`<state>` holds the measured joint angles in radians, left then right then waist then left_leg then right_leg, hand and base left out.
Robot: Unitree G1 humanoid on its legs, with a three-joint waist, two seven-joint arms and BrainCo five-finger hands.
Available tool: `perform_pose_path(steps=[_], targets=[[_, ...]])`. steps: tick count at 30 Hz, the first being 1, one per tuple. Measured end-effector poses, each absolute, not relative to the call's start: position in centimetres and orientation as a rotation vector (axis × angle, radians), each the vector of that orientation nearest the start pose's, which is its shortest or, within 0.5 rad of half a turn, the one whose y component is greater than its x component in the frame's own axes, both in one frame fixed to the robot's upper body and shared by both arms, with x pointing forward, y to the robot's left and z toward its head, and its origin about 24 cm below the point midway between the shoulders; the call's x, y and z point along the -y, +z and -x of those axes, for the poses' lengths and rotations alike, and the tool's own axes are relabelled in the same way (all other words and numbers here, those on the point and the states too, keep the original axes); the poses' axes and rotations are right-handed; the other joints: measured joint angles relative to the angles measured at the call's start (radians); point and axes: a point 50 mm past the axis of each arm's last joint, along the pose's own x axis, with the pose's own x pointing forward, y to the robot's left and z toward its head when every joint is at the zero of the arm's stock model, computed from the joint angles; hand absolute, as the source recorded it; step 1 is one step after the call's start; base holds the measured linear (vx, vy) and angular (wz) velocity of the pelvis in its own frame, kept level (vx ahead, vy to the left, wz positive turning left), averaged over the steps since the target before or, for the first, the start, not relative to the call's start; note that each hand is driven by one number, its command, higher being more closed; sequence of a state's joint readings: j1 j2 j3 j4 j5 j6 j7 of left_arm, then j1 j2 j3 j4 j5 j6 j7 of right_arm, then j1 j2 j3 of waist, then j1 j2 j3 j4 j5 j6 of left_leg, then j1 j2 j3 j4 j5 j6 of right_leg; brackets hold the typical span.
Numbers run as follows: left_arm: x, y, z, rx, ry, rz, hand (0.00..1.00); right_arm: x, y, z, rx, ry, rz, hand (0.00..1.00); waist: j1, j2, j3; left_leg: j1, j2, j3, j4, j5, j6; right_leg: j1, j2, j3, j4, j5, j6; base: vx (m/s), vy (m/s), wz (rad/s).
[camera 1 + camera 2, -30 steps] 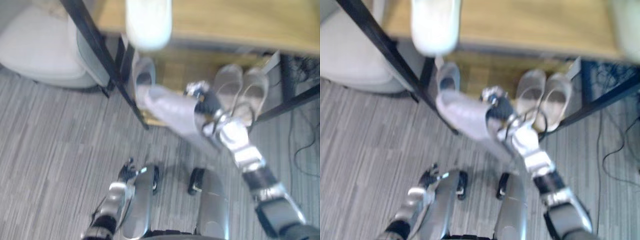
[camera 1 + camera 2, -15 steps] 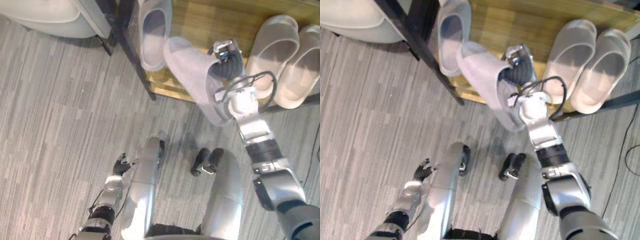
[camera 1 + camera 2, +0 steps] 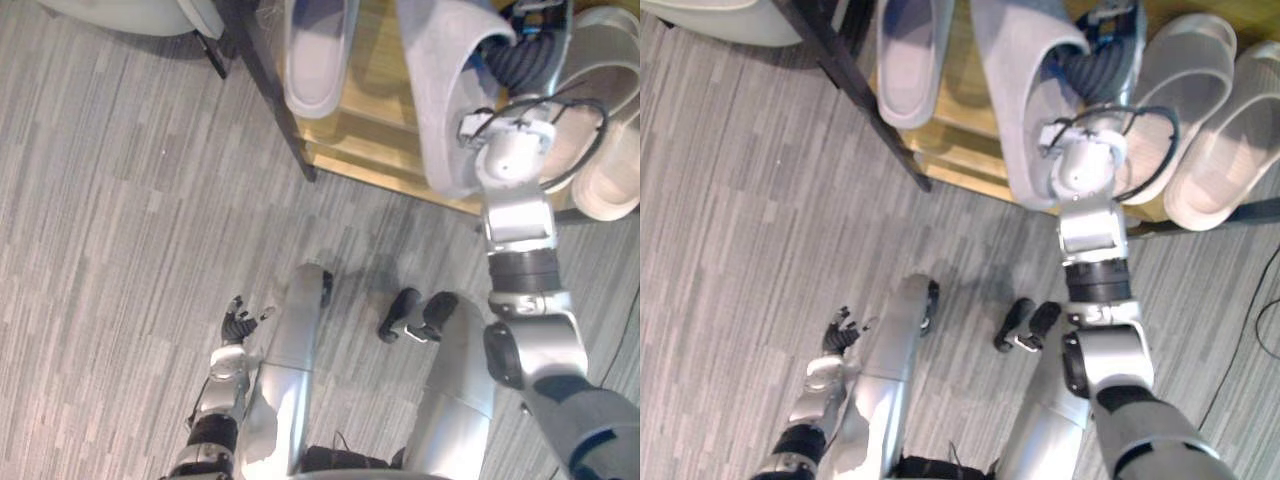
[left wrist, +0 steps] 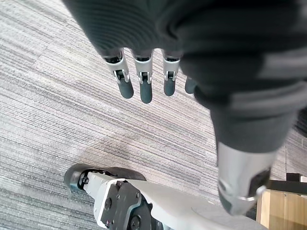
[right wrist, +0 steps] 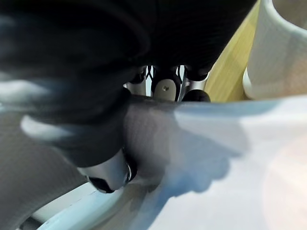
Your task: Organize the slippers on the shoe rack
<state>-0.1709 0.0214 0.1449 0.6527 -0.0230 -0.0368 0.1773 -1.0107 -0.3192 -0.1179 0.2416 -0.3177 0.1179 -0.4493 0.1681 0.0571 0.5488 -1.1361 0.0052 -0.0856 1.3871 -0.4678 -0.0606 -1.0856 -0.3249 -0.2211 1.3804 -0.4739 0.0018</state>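
We see grey striped carpet floor (image 3: 120, 200), and at twelve o'clock a wooden shoe rack with black metal frame (image 3: 375, 90). A cream pair of slippers (image 3: 612, 170) sits at two o'clock and a grey slipper (image 3: 318, 55) at eleven. Between them our right hand (image 3: 520, 60) clasps a second grey fabric slipper (image 3: 435, 100) over the shelf's front edge. Our left hand (image 3: 236, 322) hangs relaxed at seven o'clock
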Motion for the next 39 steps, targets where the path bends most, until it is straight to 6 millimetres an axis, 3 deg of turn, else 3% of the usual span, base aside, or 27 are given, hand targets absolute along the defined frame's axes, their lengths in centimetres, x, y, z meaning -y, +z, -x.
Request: perform_pose_path(steps=[7,16,17,21,24,39], targets=[[-18.1,-5.4,-25.5,-0.43,0.313,0.033,0.0,18.9,34.4,-35.5,0.772,-0.63,0.311,1.0,0.01,-0.01,-0.003,-0.018,-0.001,-0.012,-0.013,0.012,-0.02,-0.013,-0.003,-0.018,-0.001,-0.001,-0.002,-0.03,-0.008,0.03],[-17.9,-5.1,-25.8,-0.411,0.327,0.054,0.0,17.6,35.5,-37.3,0.71,-0.573,0.357,1.0,0.023,-0.012,-0.005,-0.058,-0.002,-0.036,-0.021,0.024,-0.039,-0.045,-0.003,-0.04,0.0,0.0,-0.006,0.0,-0.003,0.02],[-17.9,-5.0,-25.8,-0.41,0.326,0.055,0.0,17.5,35.3,-37.5,0.698,-0.567,0.366,0.0,0.025,-0.013,-0.005,-0.058,-0.002,-0.036,-0.021,0.024,-0.039,-0.046,-0.003,-0.04,0.001,0.0,-0.006,0.0,0.0,0.0],[-17.9,-5.0,-25.9,-0.407,0.329,0.064,0.0,17.0,35.2,-38.3,0.662,-0.539,0.396,0.0,0.032,-0.013,-0.005,-0.077,-0.001,-0.039,-0.021,0.029,-0.043,-0.065,-0.003,-0.041,0.004,-0.001,-0.004,0.0,0.0,0.0],[-17.9,-4.9,-25.9,-0.402,0.337,0.094,0.0,17.6,35.2,-38.4,0.648,-0.555,0.411,0.0,0.038,-0.013,-0.005,-0.103,-0.008,-0.049,-0.02,0.039,-0.048,-0.084,-0.006,-0.049,0.008,-0.001,-0.005,-0.03,0.005,0.1],[-17.8,-4.7,-26.1,-0.385,0.337,0.11,0.0,18.2,35.3,-38.5,0.625,-0.548,0.248,0.0,0.042,-0.013,-0.005,-0.121,-0.015,-0.058,-0.022,0.054,-0.056,-0.101,-0.009,-0.054,0.013,0.002,-0.011,0.0,0.0,0.01]])
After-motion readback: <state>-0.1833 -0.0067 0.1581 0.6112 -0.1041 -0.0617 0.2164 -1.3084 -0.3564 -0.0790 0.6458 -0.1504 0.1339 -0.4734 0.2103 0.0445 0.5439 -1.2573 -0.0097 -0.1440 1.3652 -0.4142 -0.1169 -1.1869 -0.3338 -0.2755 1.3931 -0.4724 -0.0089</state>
